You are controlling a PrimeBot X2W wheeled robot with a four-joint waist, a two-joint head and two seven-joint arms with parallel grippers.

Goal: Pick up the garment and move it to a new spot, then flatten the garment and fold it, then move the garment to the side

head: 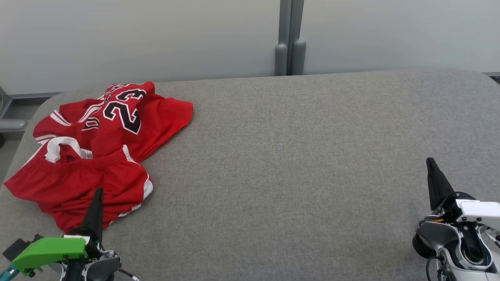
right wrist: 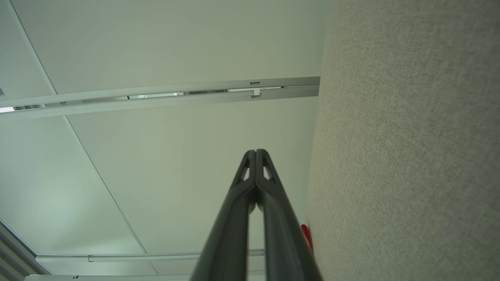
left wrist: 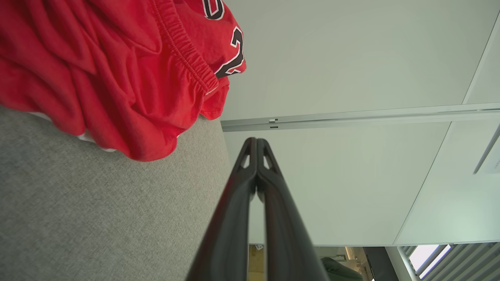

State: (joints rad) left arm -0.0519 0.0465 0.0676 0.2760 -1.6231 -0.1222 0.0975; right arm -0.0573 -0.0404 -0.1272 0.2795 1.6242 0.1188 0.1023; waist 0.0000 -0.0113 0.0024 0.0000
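Garment [head: 97, 156]: red jersey cloth with white trim and a black "23", lying crumpled in a loose heap. It sits at about 9 o'clock in the head view, on the left end of the grey fabric table [head: 293, 156], with its far folds near the table's back edge.

Left gripper [head: 97, 194]: at 7 o'clock in the head view, fingers pressed together to a single point and holding nothing. The tip overlaps the heap's near hem there. In the left wrist view the closed left gripper [left wrist: 256, 141] stands apart from the garment [left wrist: 97, 70], which lies toward 10 o'clock. A green cover [head: 50, 249] sits on this wrist.

Right gripper [head: 430, 162]: at 4 o'clock, well apart from the cloth, over bare table. The right wrist view shows the gripper [right wrist: 256, 151] with fingers pressed together, empty.

Behind the table at 12 o'clock: pale wall panels [head: 156, 35] and a grey double post [head: 289, 58].
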